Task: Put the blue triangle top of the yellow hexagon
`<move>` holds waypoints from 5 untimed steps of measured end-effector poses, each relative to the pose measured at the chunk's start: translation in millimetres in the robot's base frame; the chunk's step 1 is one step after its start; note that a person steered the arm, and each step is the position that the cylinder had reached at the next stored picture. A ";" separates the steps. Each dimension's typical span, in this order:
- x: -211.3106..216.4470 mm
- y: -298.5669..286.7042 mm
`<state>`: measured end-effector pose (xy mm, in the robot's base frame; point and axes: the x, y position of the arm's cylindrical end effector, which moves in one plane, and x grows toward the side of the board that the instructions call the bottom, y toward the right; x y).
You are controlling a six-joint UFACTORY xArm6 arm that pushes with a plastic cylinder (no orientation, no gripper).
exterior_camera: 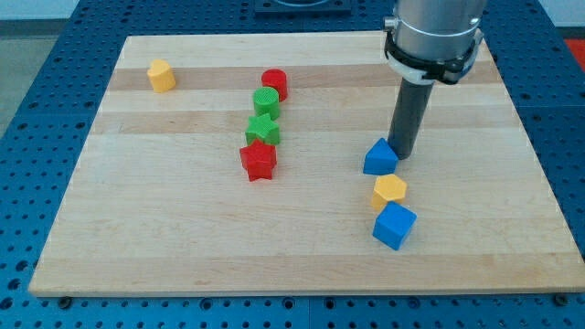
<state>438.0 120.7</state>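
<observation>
Wooden board carries all blocks. My tip, a bare rod holding nothing, touches the blue triangle toward the right edge. Yellow hexagon sits just below it, nearer the bottom edge, blue cube beneath.

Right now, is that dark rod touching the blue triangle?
Touching, seemingly: the camera view shows my tip pressed against the blue triangle on its right, no gap visible.
</observation>
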 end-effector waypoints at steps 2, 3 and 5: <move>-30.6 -23.0; -14.3 -33.5; -3.5 -30.6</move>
